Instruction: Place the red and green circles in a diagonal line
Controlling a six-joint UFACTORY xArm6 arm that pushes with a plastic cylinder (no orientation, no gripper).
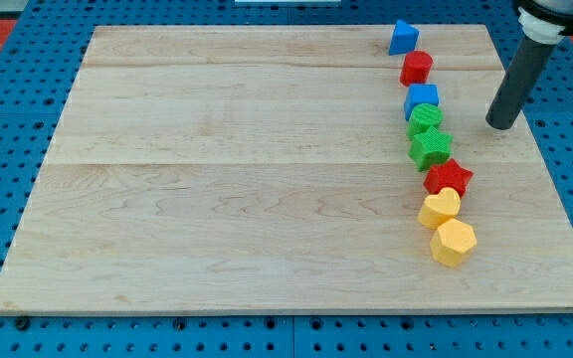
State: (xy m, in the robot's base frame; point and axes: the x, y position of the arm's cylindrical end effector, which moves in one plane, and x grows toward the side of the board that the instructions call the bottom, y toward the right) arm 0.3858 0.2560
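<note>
The red circle block (417, 68) lies near the view's top right, just below a blue triangle block (402, 38). The green circle block (426, 119) lies lower, touching a blue cube (422, 99) above it and a green star (431, 147) below it. My tip (501, 123) rests on the board to the view's right of the green circle, a clear gap away from it. It touches no block.
Below the green star come a red star (449, 178), a yellow heart (440, 208) and a yellow hexagon (454, 242), forming one slanted chain down the right side. The wooden board (247, 179) sits on a blue pegboard.
</note>
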